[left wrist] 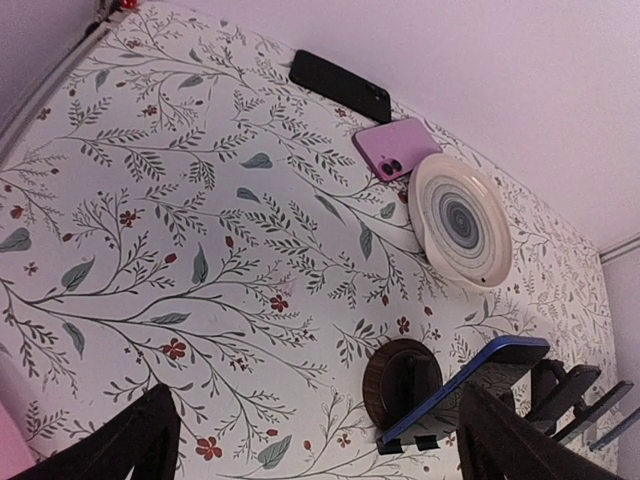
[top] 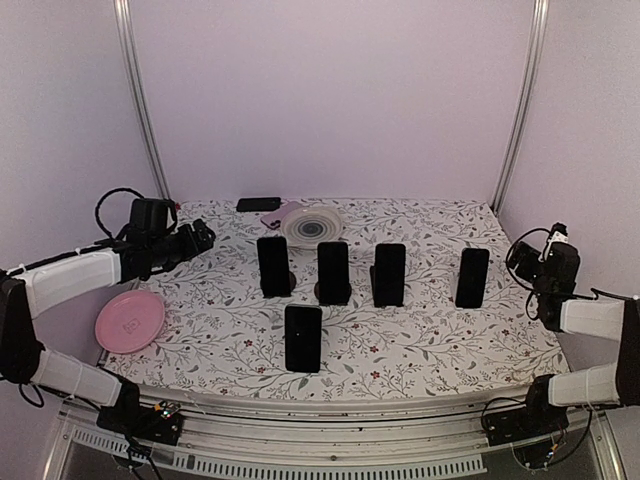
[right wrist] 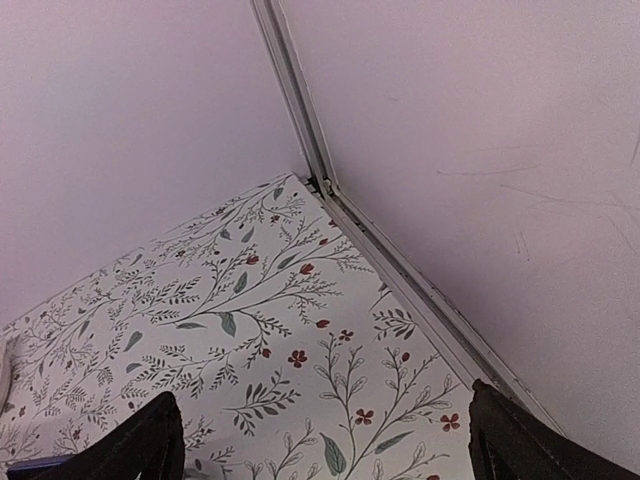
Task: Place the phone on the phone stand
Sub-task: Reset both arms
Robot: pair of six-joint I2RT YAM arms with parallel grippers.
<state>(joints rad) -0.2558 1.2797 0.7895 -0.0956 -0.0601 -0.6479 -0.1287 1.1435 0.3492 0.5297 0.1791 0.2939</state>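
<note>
Standing upright on stands, 5 phones show dark screens.

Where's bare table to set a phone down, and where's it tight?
Free: near right, right of the front phone; near left, between it and the pink plate; far right, past the white plate. Tight: the four-phone row.

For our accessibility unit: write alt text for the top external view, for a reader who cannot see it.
Five phones stand upright on stands on a floral table. Behind, a black phone and a pink phone lie flat beside a ringed white plate; a pink plate sits left. The left gripper and right gripper flank them, empty.
</note>
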